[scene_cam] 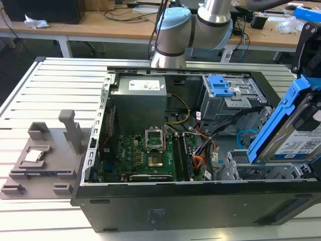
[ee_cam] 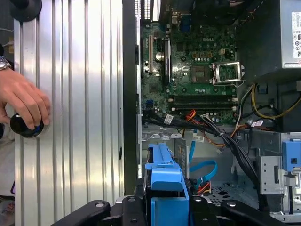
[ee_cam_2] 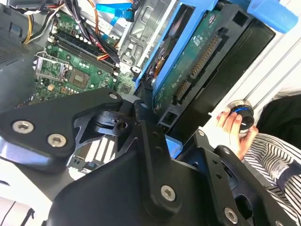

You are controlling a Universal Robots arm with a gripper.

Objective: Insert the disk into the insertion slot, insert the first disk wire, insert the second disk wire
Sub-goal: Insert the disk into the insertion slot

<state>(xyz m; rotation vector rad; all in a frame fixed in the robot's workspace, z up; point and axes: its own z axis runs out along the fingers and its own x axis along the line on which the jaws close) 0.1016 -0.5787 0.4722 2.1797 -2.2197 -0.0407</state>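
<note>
The disk (scene_cam: pixel 293 135), a silver drive with a white-and-blue label in a bright blue carrier, hangs steeply tilted over the case's corner at the exterior view's right. My gripper (scene_cam: pixel 311 65) is shut on its upper end. Just below it lies the insertion slot (scene_cam: pixel 246 169), a grey perforated cage with nothing in its bay. The second wrist view shows the disk's green circuit-board underside (ee_cam_2: pixel 188 70) between my black fingers (ee_cam_2: pixel 150 136). In the first wrist view the blue carrier (ee_cam: pixel 164 181) sits edge-on in my gripper (ee_cam: pixel 164 209). A blue cable (ee_cam: pixel 203 168) lies loose nearby.
The open computer case (scene_cam: pixel 150 206) holds a green motherboard (scene_cam: pixel 145 155), a power supply (scene_cam: pixel 140 98) and a taller cage with a blue clip (scene_cam: pixel 219 85). A grey fixture (scene_cam: pixel 45 155) sits on the ribbed table. A person's hand (ee_cam: pixel 23 101) rests on a black knob beside the case.
</note>
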